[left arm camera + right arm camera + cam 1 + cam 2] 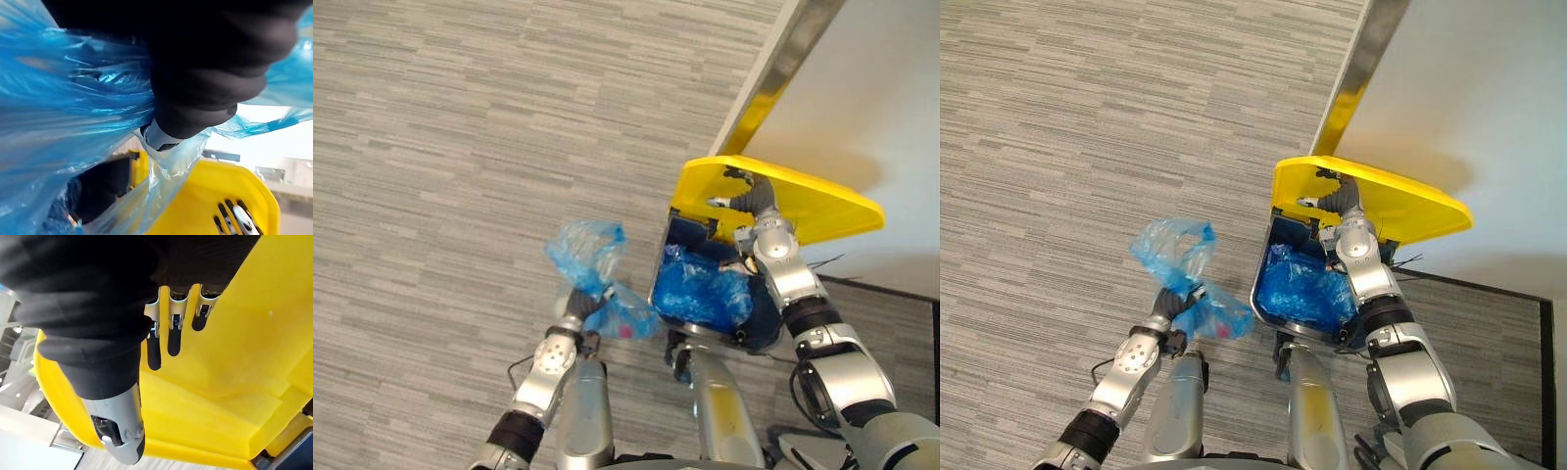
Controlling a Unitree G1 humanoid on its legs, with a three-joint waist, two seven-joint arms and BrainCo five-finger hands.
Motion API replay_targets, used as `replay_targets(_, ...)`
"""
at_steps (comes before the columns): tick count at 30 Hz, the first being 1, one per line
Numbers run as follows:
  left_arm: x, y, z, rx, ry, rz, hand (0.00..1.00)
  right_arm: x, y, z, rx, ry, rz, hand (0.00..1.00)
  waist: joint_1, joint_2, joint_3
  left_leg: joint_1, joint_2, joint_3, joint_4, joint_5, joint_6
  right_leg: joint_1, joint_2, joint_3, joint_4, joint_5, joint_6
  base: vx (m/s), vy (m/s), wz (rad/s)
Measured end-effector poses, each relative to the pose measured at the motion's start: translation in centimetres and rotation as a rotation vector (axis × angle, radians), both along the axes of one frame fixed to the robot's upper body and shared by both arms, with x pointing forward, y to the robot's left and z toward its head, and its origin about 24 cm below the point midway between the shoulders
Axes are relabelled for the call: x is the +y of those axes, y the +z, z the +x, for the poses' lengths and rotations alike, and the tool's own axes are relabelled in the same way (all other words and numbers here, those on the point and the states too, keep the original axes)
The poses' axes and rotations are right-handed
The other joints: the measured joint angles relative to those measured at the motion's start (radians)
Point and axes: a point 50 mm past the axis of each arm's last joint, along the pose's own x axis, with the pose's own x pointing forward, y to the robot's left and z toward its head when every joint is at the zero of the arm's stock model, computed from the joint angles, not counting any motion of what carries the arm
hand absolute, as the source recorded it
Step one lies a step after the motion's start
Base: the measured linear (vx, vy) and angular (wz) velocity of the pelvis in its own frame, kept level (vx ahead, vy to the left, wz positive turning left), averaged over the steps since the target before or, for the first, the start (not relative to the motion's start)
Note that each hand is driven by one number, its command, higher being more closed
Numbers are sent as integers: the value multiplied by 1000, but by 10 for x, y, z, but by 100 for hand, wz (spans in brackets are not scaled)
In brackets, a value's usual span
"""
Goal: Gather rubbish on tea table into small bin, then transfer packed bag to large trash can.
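Blue bag (pixel 591 251) amid fingers of left hand (pixel 578 311)

Silver-grey arms (pixel 548 377), dark ribbed wrist covers (pixel 73 308), silver fingers (pixel 173 335) (dark tips), black forearm bands (pixel 811 315)

Grey streaked carpet floor (pixel 460 147) extends across the area. A white wall (pixel 891 88) stands to the right, with a silver metal trim strip (pixel 788 54) along its edge.

— That bag (pixel 590 257)? See-through blue, with a pink speck (pixel 625 332) inside.
— The lid (pixel 822 204) is bright yellow, and there's a blue liner (pixel 705 289) in the dark can (pixel 689 235). The carpet (pixel 460 137) is grey, finely streaked.
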Motion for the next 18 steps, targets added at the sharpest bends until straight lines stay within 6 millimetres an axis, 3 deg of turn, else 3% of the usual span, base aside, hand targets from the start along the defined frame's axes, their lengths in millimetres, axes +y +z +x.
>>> replay_targets(4,-49,29,2,-114,-192,-27,100,3,6,4,-8,8,-7,0,-21,3,14,-12,-2,9,30,-6,11,0,0,12,-7,17,1,-21,89,-7)
replay_targets(6,-81,51,3,-190,-305,-50,100,5,13,6,-24,17,-9,0,-46,3,34,-10,-15,14,36,-7,20,-1,-9,19,6,16,3,-2,70,2)
replay_targets(9,-106,77,5,-272,-381,-93,100,7,23,8,-44,32,-18,0,-48,2,51,-2,-17,49,41,-14,32,-18,-11,52,23,14,4,-4,72,-22)
replay_targets(13,-112,87,11,-296,-374,-101,100,14,32,10,-64,60,-54,0,-67,2,64,2,-17,80,41,-20,42,-37,-10,81,34,14,5,4,40,-22)
replay_targets(15,-109,85,25,-281,-328,-65,100,13,38,11,-78,60,-61,0,-69,1,73,1,-17,100,45,-23,47,-54,-9,99,45,13,6,-22,30,-23)
replay_targets(18,-94,71,51,-216,-207,23,100,19,43,12,-88,85,-71,0,-97,0,90,-13,-17,113,52,-28,55,-77,-9,114,50,14,8,-28,20,-15)
